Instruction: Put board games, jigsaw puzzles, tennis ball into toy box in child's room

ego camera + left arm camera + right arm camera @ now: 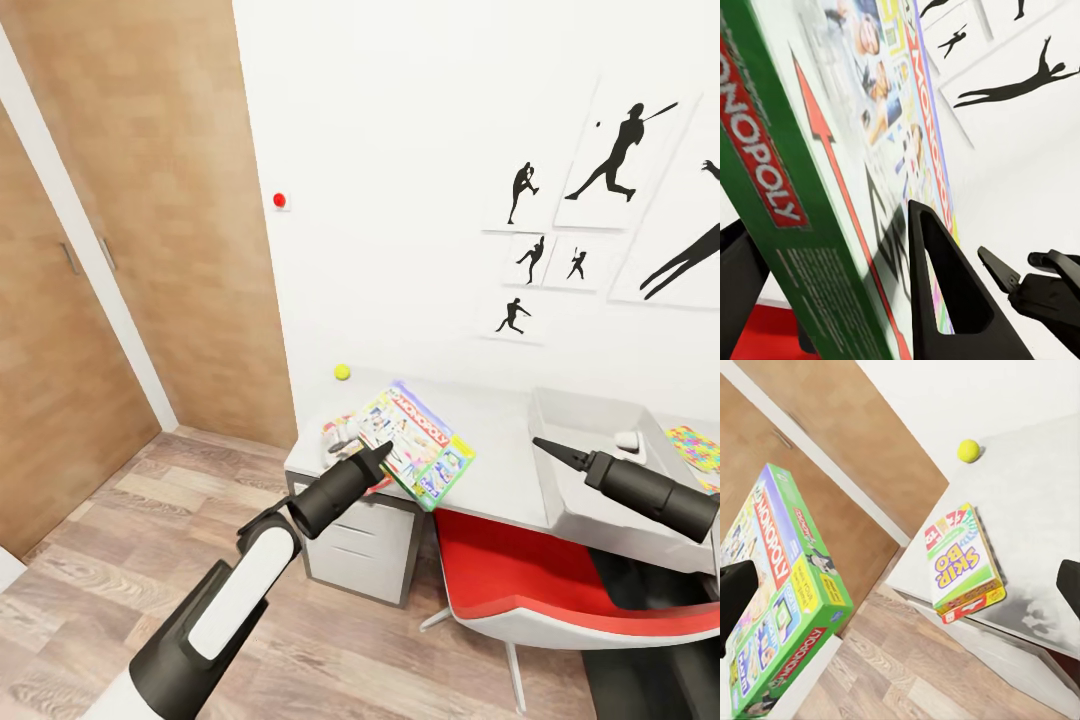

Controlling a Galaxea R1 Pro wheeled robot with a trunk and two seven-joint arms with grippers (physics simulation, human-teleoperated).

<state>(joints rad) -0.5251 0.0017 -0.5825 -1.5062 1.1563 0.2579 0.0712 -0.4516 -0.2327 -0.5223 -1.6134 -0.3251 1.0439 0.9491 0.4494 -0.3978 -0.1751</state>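
My left gripper (378,452) is shut on the edge of the white-green Monopoly board game (420,445), holding it tilted above the left end of the table (500,440). In the left wrist view the box (832,150) sits between the two fingers (945,300). Beneath it on the table lies the Skip-Bo board game (960,562), and the tennis ball (342,372) rests by the wall. My right gripper (548,446) is open and empty above the near left part of the grey toy box (590,400). A jigsaw puzzle (695,447) lies right of the toy box.
A red and white chair (520,580) stands tucked under the table in front of me. The white drawer unit (370,540) is under the table's left end. Wooden wardrobe doors (150,250) fill the left side. A small white object (627,440) lies inside the toy box.
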